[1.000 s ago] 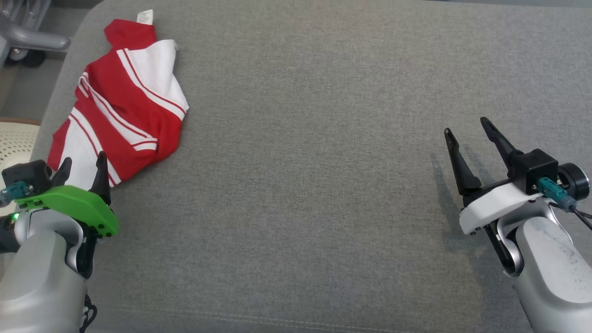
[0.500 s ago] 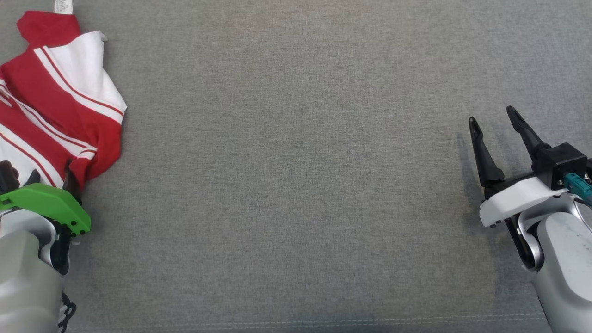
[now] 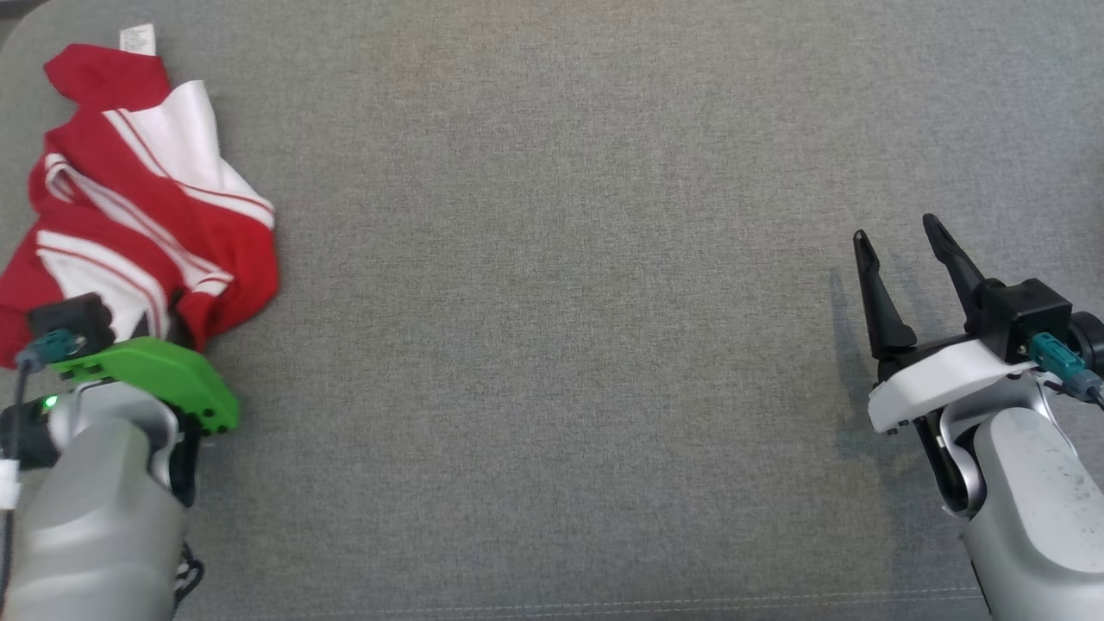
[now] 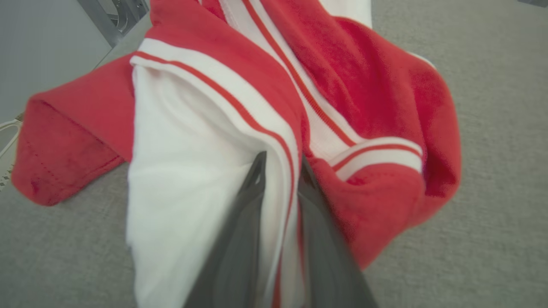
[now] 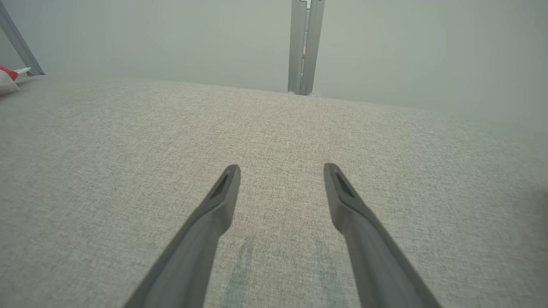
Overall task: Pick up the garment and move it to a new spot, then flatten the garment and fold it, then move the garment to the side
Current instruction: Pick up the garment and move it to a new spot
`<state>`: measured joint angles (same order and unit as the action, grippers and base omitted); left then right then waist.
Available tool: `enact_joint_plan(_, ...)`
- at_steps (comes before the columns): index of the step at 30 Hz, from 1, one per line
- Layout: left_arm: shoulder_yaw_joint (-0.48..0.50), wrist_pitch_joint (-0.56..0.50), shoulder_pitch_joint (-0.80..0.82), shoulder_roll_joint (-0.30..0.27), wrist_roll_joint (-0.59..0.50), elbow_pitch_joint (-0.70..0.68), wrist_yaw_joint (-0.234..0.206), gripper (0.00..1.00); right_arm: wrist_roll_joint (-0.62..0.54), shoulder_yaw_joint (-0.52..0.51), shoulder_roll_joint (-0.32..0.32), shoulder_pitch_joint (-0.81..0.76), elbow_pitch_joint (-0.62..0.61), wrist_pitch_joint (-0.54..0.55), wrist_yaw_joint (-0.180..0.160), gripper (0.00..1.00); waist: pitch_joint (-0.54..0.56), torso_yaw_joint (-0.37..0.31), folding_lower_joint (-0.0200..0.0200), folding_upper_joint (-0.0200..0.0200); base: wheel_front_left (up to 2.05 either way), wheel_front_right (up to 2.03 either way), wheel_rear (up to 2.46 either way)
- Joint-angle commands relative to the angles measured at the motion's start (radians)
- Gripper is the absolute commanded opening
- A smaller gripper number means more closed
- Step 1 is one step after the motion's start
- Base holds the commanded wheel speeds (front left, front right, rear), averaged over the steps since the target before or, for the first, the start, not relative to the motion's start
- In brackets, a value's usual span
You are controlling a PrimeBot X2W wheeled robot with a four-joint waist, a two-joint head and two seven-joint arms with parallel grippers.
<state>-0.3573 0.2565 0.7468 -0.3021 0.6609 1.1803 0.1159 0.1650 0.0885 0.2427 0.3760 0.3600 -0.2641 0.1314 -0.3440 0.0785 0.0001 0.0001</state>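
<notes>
Left claw (image 4: pixel 280 169): fingers drawn close together, with a fold of the garment (image 3: pixel 147 190) pinched between them. A white panel and a thin red stripe run through the gap. The grip sits at the near, lower edge of the heap.

Right claw (image 3: pixel 895 228): wide open, nothing in it, over bare grey cushion (image 3: pixel 561 345), well apart from the cloth.

The garment lies crumpled at the far left of the cushion, near its edge. Red with white bands. A white tag (image 3: pixel 138 39) sticks out at the far end.

Handling, my guess: a light, soft, limp knit, a little fuzzy, not slippery, nothing to break. From a single pinch it should sag and trail, and layers may come up bunched. I judge this one fold enough to lift or drag it toward the middle. For flattening I'd want a hem corner or shoulder seam in each claw. Which edge is the hem I cannot tell from this heap.
</notes>
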Motion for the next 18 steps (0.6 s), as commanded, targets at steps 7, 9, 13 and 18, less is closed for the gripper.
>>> enact_joint_plan(7,-0.043,0.008,-0.045,0.097,-0.097,-0.278,0.016,0.0,0.014,0.004,-0.059,-0.012,0.016,0.0,-0.002,1.0,0.061,-0.013,-0.0001,-0.0001,0.0,0.0,0.0)
enact_joint_plan(9,-0.069,0.009,-0.056,0.129,-0.124,-0.346,0.016,0.0,0.015,0.002,-0.07,-0.014,0.017,0.0,-0.002,1.0,0.071,-0.032,-0.0001,-0.0001,0.0,0.0,0.0)
enact_joint_plan(13,-0.13,0.009,-0.081,0.18,-0.139,-0.433,0.015,0.0,0.02,-0.002,-0.084,-0.013,0.022,0.0,-0.002,1.0,0.083,-0.086,-0.0001,-0.0001,0.0,0.0,0.0)
enact_joint_plan(18,-0.213,0.009,-0.087,0.233,-0.133,-0.492,0.015,0.0,0.027,-0.006,-0.098,-0.017,0.028,0.0,-0.002,1.0,0.091,-0.177,-0.0001,-0.0001,0.0,0.0,0.0)
